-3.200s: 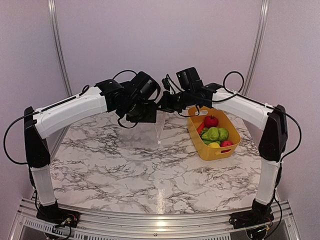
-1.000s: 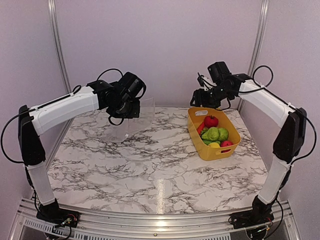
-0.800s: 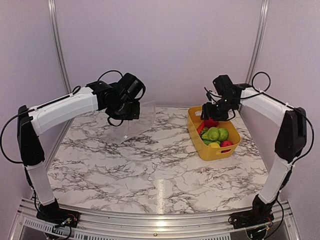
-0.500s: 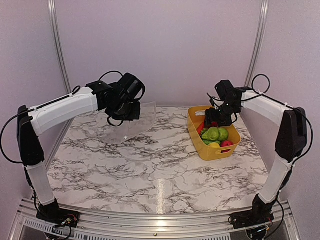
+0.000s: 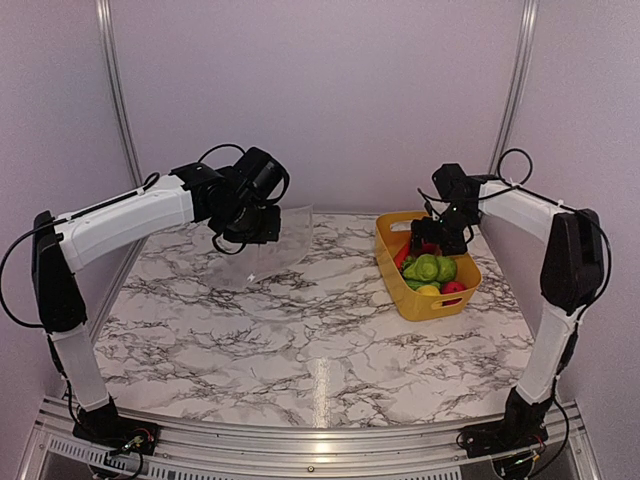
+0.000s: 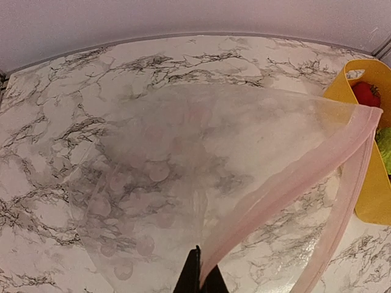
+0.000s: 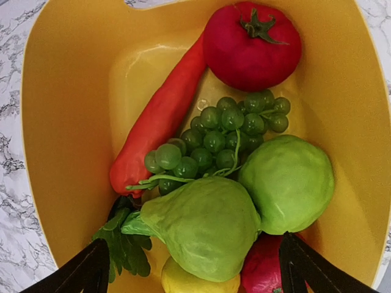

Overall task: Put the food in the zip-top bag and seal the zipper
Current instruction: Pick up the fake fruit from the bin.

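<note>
Several pieces of food [image 7: 208, 226] fill the yellow basket [image 7: 61, 122] beneath my right gripper's [image 7: 198, 271] wide-spread fingers, grapes [image 7: 226, 131] visible only from its wrist, while my left gripper [image 6: 198, 284] pinches the zip-top bag [image 6: 183, 152] aloft over the marble table [image 5: 300, 340].

inside the yellow basket [image 7: 55, 122] the food [image 7: 208, 226] is lying packed tightly together. the wide-spread fingers of the right gripper [image 7: 198, 278] are therefore having only narrow gaps, between the green pieces and the basket walls. the zip-top bag [image 6: 183, 159], hanging from the pinched left gripper [image 6: 198, 281], is opening its mouth toward the basket, and the stretch of marble table [image 5: 300, 340] between them is giving wide room for passing.
</note>
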### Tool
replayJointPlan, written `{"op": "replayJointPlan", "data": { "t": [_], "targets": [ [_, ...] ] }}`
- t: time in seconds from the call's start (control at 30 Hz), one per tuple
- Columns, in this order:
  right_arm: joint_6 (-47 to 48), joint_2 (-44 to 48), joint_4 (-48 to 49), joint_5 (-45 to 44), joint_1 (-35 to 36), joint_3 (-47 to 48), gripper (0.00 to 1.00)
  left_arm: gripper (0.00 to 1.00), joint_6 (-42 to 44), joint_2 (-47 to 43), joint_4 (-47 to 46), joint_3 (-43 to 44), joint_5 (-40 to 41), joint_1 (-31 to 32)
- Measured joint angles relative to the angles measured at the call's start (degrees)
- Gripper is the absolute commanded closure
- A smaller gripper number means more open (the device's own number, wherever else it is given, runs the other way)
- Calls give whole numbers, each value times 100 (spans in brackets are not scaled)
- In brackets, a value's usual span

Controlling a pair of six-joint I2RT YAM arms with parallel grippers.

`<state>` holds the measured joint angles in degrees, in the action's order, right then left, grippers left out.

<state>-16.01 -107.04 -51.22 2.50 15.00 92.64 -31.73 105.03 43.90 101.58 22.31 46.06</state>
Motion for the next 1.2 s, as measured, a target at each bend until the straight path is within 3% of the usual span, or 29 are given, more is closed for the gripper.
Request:
{"op": "replayJointPlan", "data": {
  "t": [0.27, 0.7, 0.97, 1.2],
  "targets": [
    [-55, -358, 24, 162, -37, 44, 13, 100, 0, -13, -28, -83, -83, 0],
    [-155, -741, 247, 426, -39, -72, 11, 100, 2, -17, -37, -85, -85, 0],
    [-240, -756, 455, 619, -42, -184, 33, 100, 2, -17, -48, -85, -85, 0],
    [-343, -678, 431, 688, -57, -184, 40, 100, 4, -17, -127, -85, -85, 0]
  ]
}}
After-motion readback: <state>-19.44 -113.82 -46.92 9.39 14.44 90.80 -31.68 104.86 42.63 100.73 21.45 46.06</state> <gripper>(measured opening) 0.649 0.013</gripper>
